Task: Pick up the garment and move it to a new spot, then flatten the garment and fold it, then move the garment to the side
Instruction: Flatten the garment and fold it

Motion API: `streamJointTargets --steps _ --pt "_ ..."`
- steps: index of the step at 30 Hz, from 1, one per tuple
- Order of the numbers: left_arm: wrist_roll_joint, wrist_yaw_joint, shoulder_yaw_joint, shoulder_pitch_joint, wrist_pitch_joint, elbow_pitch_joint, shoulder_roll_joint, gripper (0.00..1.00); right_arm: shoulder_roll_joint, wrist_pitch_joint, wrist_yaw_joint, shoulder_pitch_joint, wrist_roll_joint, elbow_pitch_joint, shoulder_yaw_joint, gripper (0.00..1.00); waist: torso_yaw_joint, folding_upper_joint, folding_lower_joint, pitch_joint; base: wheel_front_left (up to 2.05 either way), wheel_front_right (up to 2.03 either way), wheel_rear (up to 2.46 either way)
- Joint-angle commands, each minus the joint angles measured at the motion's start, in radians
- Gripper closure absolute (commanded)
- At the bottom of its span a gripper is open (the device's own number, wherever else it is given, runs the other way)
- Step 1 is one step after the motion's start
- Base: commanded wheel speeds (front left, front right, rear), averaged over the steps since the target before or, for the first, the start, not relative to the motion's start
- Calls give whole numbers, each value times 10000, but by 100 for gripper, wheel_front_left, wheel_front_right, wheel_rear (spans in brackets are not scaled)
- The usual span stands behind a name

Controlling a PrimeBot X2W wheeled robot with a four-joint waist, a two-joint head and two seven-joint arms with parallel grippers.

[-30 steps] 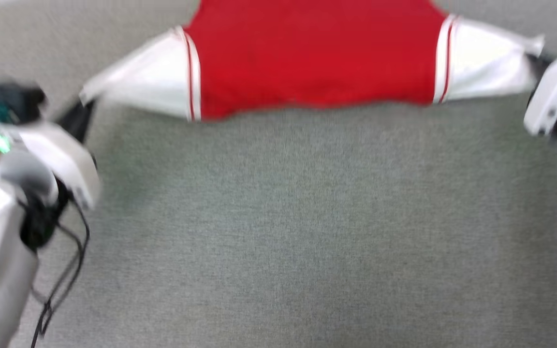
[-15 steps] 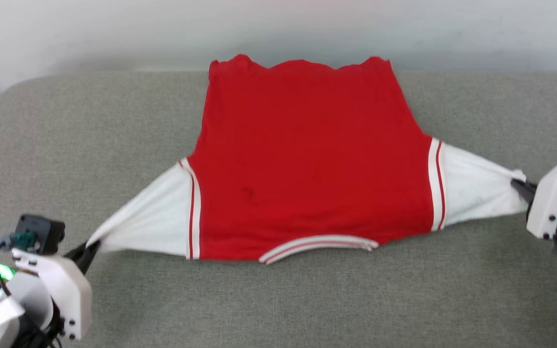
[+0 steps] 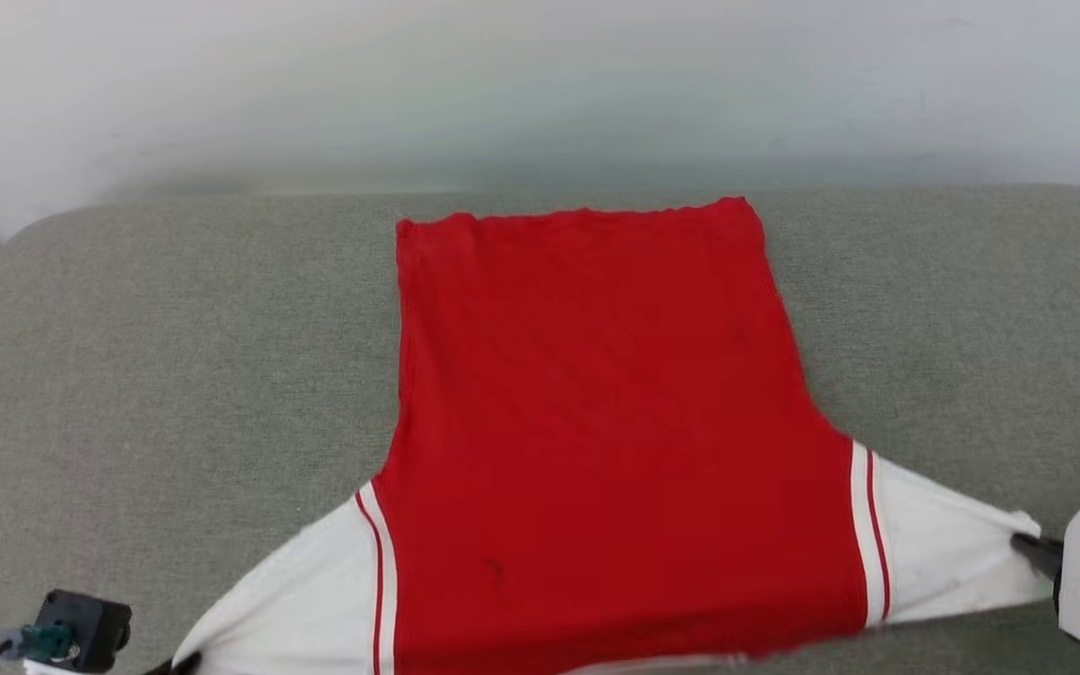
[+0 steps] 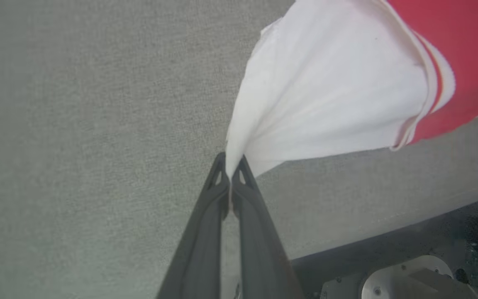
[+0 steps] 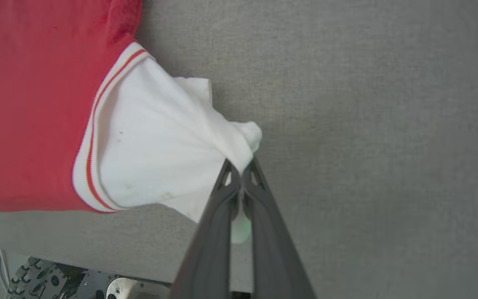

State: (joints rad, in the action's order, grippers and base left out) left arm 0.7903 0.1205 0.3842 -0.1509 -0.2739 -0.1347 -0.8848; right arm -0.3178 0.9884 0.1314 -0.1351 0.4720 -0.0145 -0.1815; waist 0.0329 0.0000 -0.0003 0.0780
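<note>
Firmly left pincer, right pincer clamped on garment sleeve tips; cushion margins wide.

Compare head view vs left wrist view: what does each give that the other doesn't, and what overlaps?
Head view: the garment with its red body spread flat out to the far hem, the pale wall behind, and the right gripper holding the right sleeve taut.
Left wrist view: a close-up of the left gripper shut on the tip of the left sleeve, fabric fanning out from the pinch, and the robot base below the cushion's edge.
Both: the white left sleeve with striped trim, red body fabric, grey cushion.
</note>
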Motion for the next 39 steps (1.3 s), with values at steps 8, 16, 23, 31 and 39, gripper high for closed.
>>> streamJointTargets --steps 8,16,23,31,39 --pt "254 172 143 -834 -24 -668 2 100 317 722 -11 1354 82 1099 -384 100 -51 0 3 152 0 0 0" --pt "362 -28 286 -447 31 -875 317 100 291 641 -11 1189 -23 1265 -203 100 25 0 3 437 0 0 0" --pt "565 62 205 -430 23 -1683 439 100 -51 438 -11 403 173 1683 -55 0 307 0 3 1077 0 0 0" --pt "384 297 316 -209 -260 -3276 443 100 -312 1192 -11 -2117 80 2104 324 0 1155 0 3 2598 0 0 0" --pt "-147 43 678 664 -347 -4173 730 100 -73 3353 -9 -5722 -726 1021 157 0 2409 0 3 4346 0 0 0"
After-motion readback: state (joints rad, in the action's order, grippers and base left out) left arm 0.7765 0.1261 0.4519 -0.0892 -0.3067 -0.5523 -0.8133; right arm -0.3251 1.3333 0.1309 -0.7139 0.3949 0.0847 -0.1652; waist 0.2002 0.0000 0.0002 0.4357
